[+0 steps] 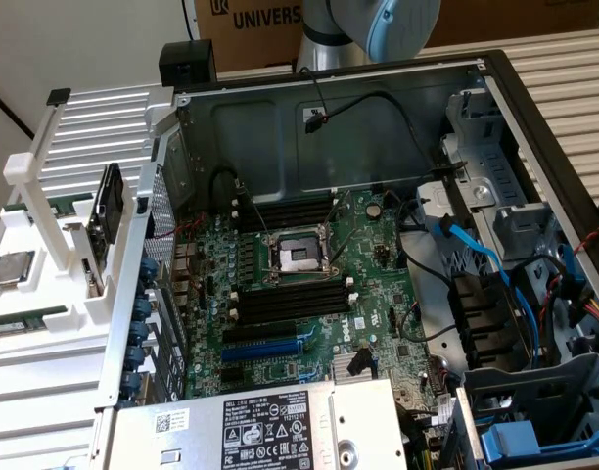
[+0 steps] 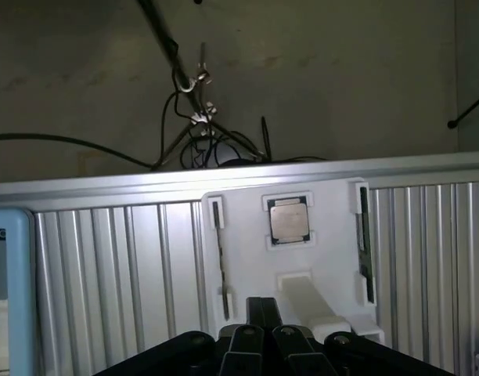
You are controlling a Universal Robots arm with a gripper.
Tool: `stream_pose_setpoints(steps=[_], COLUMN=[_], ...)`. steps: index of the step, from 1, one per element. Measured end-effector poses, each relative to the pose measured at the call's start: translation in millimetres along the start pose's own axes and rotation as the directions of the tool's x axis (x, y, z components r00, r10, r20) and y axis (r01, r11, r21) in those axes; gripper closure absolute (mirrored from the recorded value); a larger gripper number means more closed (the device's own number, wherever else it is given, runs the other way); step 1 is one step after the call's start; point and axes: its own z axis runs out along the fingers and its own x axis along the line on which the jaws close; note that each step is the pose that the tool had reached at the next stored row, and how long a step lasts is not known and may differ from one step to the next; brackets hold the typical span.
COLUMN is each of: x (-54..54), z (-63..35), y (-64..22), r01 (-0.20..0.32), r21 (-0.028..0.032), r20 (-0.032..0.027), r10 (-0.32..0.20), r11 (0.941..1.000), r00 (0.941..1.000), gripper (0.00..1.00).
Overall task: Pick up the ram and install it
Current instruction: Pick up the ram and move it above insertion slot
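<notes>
Hanging above the white holder (image 2: 325, 235) in the wrist view, gripper (image 2: 262, 312) fingers pressed together. Ram (image 2: 365, 254) stands on edge in the holder's side slot, beside processor chip (image 2: 289, 220). Exterior view adds motherboard (image 1: 378, 264): black slots (image 1: 290, 300) unobstructed, cables (image 1: 468, 242) crowding case (image 1: 270, 137) edge.

1. The arm (image 1: 324, 44) is made of smooth, round tubes. They are shiny and silver-grey.
2. One joint of the arm has a big round cap (image 1: 402, 27). The cap is light blue.
3. The gripper (image 2: 263, 302) is black all over, and it looks dull, not shiny.
4. It has two flat, thin fingers (image 2: 255, 315) with square tips.
5. Thick black bars (image 2: 185, 348) spread out on both sides of the fingers. The bars have round ends, like knuckles.
</notes>
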Motion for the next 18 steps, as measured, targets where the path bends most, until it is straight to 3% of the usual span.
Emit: stream_pose_setpoints(steps=[11,15,16,18], x=[0.2,0.5,1.1,1.7], z=[4.1,14.5,23.0,30.3], y=[0.1,-0.9,-2.0,-3.7], r01=[0.0,0.0,0.0,0.0], r21=[-0.0002,-0.0005,-0.0007,-0.0006], r20=[-0.001,-0.0009,-0.001,-0.001], r10=[0.0,0.0,0.0,0.0], r11=[1.0,1.0,1.0,1.0], r00=[1.0,1.0,1.0,1.0], gripper=[0.89,0.89,0.89,0.89])
